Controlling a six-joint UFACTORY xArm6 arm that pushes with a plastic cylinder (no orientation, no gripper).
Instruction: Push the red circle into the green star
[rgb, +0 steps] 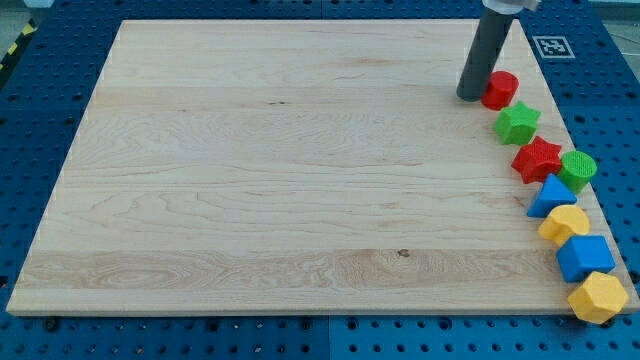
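The red circle (501, 89) lies near the board's right edge, toward the view's top. The green star (518, 123) lies just below it, with a small gap between them. My tip (469, 96) rests on the board right beside the red circle's left side, touching it or nearly so. The dark rod rises from the tip toward the view's top.
Below the green star a row of blocks runs down the right edge: a red star (537, 159), a green cylinder (578, 170), a blue triangle (551, 194), a yellow block (566, 224), a blue block (585, 258) and a yellow hexagon (598, 297). The wooden board (280, 170) sits on a blue pegboard.
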